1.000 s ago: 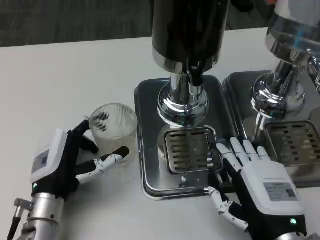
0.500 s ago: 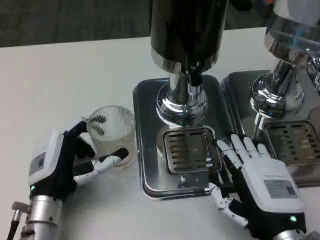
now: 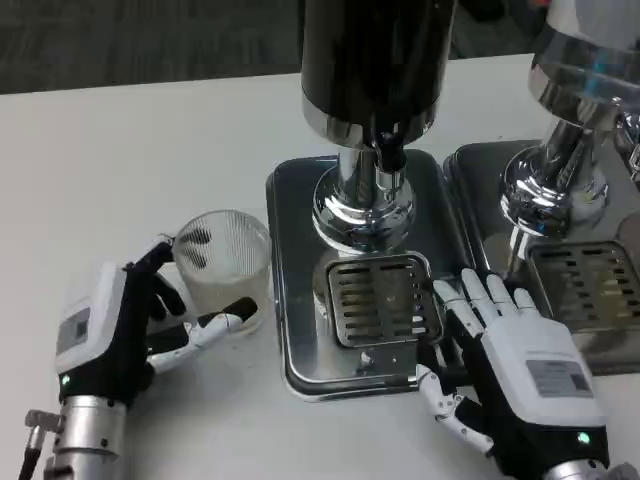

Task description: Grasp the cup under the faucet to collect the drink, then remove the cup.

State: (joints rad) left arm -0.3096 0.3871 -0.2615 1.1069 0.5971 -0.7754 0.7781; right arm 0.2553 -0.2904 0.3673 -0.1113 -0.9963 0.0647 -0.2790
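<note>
A clear ribbed cup (image 3: 222,268) stands upright on the white table, just left of the steel drip tray (image 3: 292,330) and away from the faucet spout (image 3: 390,152). My left hand (image 3: 112,335) sits at the cup's left with its fingers partly closed. The black fingers reach beside the cup's left wall and the thumb lies in front of its base; the hand holds the cup. My right hand (image 3: 525,368) lies flat and open at the tray's right edge, fingers stretched toward the slotted grate (image 3: 380,300), which carries nothing.
The black dispenser on its chrome column (image 3: 362,205) rises over the tray. A second chrome dispenser (image 3: 558,180) with its own tray and grate (image 3: 590,290) stands at the right. Bare white table (image 3: 120,160) spreads to the left and behind the cup.
My left hand has drawn back slightly toward me and its thumb has dropped lower in front of the cup. The cup and right hand have barely shifted.
</note>
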